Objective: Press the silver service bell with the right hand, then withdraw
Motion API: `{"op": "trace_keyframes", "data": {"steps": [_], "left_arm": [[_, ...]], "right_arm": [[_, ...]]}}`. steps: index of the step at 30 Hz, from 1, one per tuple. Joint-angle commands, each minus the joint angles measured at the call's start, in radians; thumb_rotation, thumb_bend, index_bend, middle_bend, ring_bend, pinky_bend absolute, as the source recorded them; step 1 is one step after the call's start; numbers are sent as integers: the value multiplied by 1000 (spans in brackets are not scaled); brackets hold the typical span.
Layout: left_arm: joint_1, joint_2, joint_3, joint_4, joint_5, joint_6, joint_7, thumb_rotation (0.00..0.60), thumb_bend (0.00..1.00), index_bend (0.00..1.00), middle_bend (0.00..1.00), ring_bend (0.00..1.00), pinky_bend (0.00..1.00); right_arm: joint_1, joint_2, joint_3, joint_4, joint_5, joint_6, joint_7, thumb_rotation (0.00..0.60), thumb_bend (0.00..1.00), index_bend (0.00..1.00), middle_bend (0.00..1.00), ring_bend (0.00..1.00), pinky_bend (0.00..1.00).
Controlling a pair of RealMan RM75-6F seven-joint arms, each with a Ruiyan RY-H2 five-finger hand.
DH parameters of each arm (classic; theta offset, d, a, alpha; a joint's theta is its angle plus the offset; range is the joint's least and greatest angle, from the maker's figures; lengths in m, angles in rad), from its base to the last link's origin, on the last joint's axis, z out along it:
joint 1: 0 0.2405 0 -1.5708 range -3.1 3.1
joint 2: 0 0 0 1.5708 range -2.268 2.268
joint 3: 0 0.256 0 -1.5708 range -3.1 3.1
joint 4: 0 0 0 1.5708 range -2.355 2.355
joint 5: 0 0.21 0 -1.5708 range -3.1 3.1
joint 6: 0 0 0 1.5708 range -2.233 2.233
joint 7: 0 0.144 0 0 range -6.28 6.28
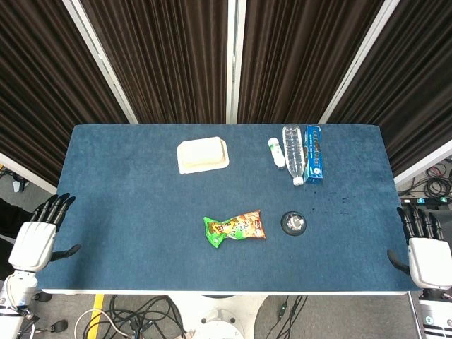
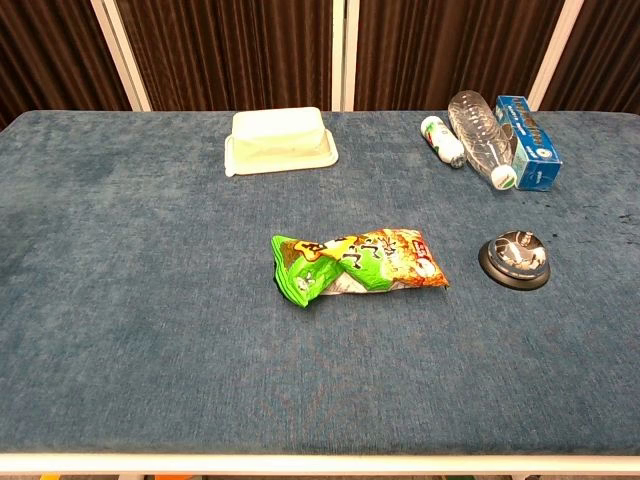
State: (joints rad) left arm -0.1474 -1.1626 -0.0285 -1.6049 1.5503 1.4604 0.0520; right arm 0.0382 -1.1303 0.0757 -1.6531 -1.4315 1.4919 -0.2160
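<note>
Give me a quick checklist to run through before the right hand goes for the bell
1. Service bell upright on the table: ok.
2. Right hand holds nothing, fingers apart: ok.
3. Straight path from right hand to bell free of objects: ok.
4. Snack bag apart from the bell: ok.
5. Water bottle and blue box lie behind the bell, out of the way: ok.
6. Left hand off the table's edge, away from the bell: ok.

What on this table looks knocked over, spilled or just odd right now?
Nothing is spilled or damaged. The clear water bottle and the small white bottle lie on their sides beside the blue box. The snack bag is crumpled. The silver bell sits upright, untouched.
</note>
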Motion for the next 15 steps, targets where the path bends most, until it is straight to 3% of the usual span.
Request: {"op": "trace_keyframes", "data": {"steps": [1, 8, 10, 12, 14, 15], "left_arm": [[-1, -3, 1, 1, -1, -2, 3, 600, 20, 66, 36, 0, 155], [-3, -2, 2, 0, 2, -4, 6, 600, 20, 66, 36, 0, 155], [-5, -1, 0, 0, 1, -5, 5, 600, 20, 66, 36, 0, 155], [-6, 0, 0, -1, -1, -6, 5, 600, 20, 66, 35, 0, 155], [-5, -1, 2, 0, 0, -6, 4, 600, 20, 65, 35, 0, 155], [-4, -4, 5, 4, 2, -6, 4, 600, 20, 66, 35, 0, 155]], "right_arm": [[1, 1, -1, 0, -2, -1, 0, 600, 148, 0, 0, 0, 0], [5, 1, -1, -4, -11, -1, 2, 600, 151, 0, 0, 0, 0], [8, -1, 1, -5, -11, -2, 2, 600, 190, 0, 0, 0, 0], [11, -4, 2, -3, -15, -2, 1, 600, 344, 0, 0, 0, 0], [12, -12, 4, 2, -18, 3, -11, 600, 574, 0, 0, 0, 0], [12, -21, 8, 5, -18, 11, -17, 600, 736, 0, 9, 3, 13]]}}
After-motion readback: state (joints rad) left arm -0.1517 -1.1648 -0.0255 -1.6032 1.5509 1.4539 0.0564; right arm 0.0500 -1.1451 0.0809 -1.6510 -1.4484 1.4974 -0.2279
